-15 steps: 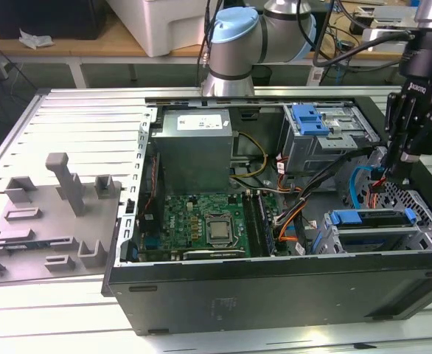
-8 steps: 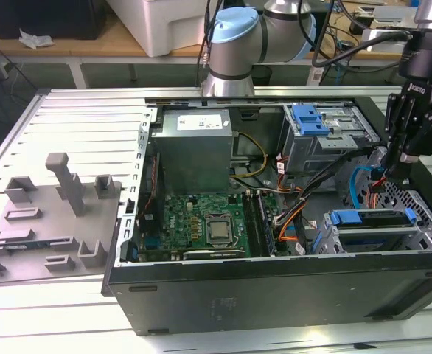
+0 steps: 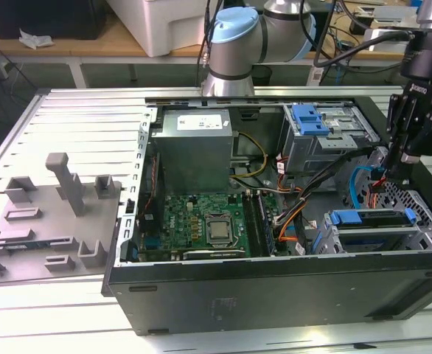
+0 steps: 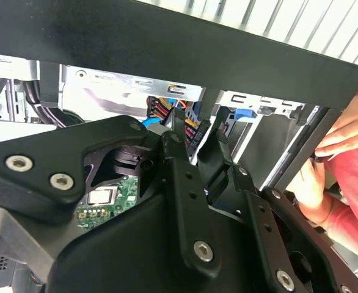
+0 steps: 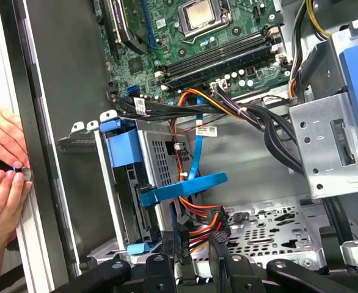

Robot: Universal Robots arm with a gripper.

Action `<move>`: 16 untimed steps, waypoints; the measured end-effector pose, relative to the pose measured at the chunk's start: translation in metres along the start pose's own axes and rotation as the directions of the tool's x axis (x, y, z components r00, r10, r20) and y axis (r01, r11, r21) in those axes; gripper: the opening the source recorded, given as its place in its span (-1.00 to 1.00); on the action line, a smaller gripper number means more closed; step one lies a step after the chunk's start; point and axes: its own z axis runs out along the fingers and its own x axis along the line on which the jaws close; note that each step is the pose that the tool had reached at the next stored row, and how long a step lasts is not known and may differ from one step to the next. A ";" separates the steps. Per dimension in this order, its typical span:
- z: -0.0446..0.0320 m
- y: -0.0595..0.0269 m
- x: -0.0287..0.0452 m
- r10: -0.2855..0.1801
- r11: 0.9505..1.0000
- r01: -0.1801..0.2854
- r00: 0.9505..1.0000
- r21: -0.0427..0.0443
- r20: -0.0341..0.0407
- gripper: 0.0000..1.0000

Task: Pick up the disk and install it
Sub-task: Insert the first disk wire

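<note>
Black side wall of the open computer case (image 3: 275, 291), nearest in the exterior view, is lying across the slotted metal tabletop (image 3: 76, 99). Contents, from the exterior view's left to its right:

1. Grey moulded fixture (image 3: 54, 214): sitting on the tabletop outside the case, just beside its end wall.
2. Grey metal box (image 3: 197, 151) with a white sticker: occupying the far corner of the case at that end.
3. Green motherboard (image 3: 194, 228): lying flat on the case floor in front of the box, processor socket facing up.
4. Blue latch (image 3: 309, 119): resting on top of the steel bay at the far wall, right of the box.
5. Disk (image 3: 371, 219): sitting inside the metal cage by the near wall at the right-hand end, blue carrier frame uppermost. In the first wrist view the disk (image 5: 123, 152) is showing its blue frame at the mouth of that cage.
6. Blue flat cable (image 5: 185, 186): curving out beside the cage, with orange and red wires bunching under it.
7. Claw (image 3: 402, 171): I am holding it low inside the case's right-hand end, behind the cage and apart from the disk. In the first wrist view my claw (image 5: 196, 244) is standing partly closed, fingers gripping something, with those wires showing in the gap.
8. A person's hands (image 5: 2, 177): holding a small object beyond the case wall in the first wrist view.
</note>
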 end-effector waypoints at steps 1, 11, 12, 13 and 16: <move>0.0001 -0.0001 0.0001 0.000 1.000 0.000 1.000 0.000 -0.001 -0.29; 0.0016 -0.0003 0.0003 0.006 1.000 -0.006 1.000 -0.003 -0.008 -0.29; 0.0018 -0.0003 0.0002 0.006 1.000 -0.006 1.000 -0.003 -0.008 -0.29; 0.0019 -0.0003 0.0002 0.007 1.000 -0.007 1.000 -0.003 -0.009 -0.29; 0.0022 -0.0003 0.0001 0.007 1.000 -0.007 1.000 -0.003 -0.009 -0.32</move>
